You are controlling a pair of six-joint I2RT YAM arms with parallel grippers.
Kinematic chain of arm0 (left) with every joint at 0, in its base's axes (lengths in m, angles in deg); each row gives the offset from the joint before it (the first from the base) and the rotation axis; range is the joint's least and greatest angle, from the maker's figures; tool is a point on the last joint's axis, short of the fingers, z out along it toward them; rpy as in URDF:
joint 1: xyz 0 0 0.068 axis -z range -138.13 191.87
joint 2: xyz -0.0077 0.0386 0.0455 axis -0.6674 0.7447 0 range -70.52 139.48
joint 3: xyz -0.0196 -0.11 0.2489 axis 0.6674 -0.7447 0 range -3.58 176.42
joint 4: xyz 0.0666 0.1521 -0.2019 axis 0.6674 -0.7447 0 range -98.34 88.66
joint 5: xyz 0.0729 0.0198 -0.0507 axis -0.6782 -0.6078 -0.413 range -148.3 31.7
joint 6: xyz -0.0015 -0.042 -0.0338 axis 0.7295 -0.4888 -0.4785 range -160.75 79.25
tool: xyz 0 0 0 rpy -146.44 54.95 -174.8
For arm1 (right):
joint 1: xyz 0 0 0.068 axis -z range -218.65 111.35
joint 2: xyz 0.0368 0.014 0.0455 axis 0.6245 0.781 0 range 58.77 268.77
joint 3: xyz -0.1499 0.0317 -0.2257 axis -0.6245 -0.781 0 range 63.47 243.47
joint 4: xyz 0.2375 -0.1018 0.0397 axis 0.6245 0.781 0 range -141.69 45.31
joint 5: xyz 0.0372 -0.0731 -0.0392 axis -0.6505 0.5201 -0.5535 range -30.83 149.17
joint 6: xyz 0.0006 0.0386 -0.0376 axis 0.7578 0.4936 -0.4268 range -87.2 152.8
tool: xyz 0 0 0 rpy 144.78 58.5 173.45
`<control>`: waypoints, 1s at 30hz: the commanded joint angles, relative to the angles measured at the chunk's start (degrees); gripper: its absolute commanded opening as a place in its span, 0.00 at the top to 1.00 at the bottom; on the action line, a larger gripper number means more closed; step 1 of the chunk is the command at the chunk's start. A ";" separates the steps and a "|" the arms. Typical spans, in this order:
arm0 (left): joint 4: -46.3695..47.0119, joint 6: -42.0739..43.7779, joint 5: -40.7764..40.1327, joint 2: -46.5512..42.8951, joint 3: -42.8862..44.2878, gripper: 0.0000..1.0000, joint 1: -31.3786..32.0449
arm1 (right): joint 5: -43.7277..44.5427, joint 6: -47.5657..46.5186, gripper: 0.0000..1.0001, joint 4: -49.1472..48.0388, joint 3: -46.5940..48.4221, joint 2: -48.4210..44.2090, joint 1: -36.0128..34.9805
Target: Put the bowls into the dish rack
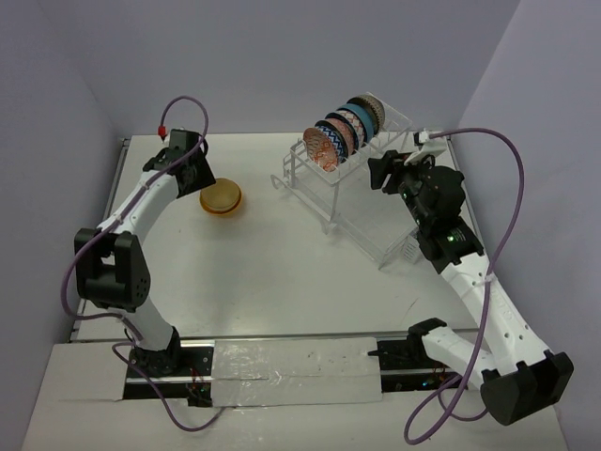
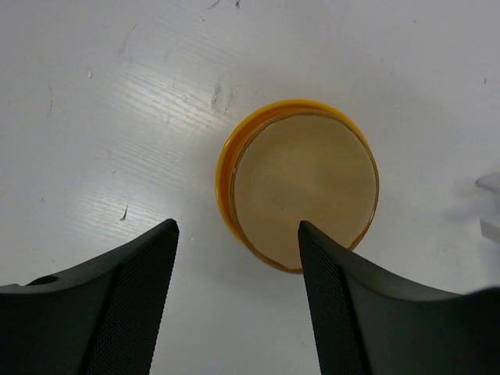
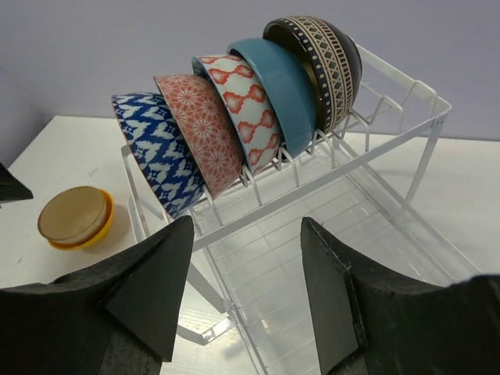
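Observation:
An orange-yellow bowl [image 2: 226, 168] with a tan bowl [image 2: 305, 187] stacked in it sits on the table at the back left [image 1: 222, 198]. My left gripper [image 2: 238, 226] hovers open right over the stack's near rim, one finger [image 2: 328, 266] overlapping the tan bowl and the other over bare table. The white dish rack [image 1: 362, 221] holds several bowls on edge in its top slots: blue-zigzag [image 3: 156, 152], reddish-pink [image 3: 199, 129], red-and-white [image 3: 242, 101], teal [image 3: 277, 86] and dark patterned [image 3: 324, 62]. My right gripper [image 3: 246, 226] is open and empty beside the rack [image 3: 367, 156].
A small cutlery basket [image 1: 410, 250] hangs at the rack's near right corner. Grey walls close in the table at the back and sides. Purple cables loop above both arms. Bare table [image 1: 272, 272] lies between the stacked bowls and the rack.

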 commanded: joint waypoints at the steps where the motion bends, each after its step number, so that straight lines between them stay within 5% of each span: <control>1: -2.02 -0.39 -1.78 3.56 2.76 0.35 -0.20 | -0.57 0.76 0.35 -3.43 -1.77 -3.56 0.09; 12: -4.20 -0.57 -1.35 11.04 8.20 0.51 -0.11 | -1.45 0.58 0.35 -3.96 -4.42 -6.37 0.09; 18: -4.82 -0.39 -1.00 13.24 10.23 0.71 -0.11 | -1.01 0.23 0.35 -3.78 -4.68 -6.64 0.09; 30: -5.79 -0.22 -1.08 16.31 11.28 0.66 -0.11 | -0.66 -0.04 0.35 -5.37 -5.56 -7.69 0.09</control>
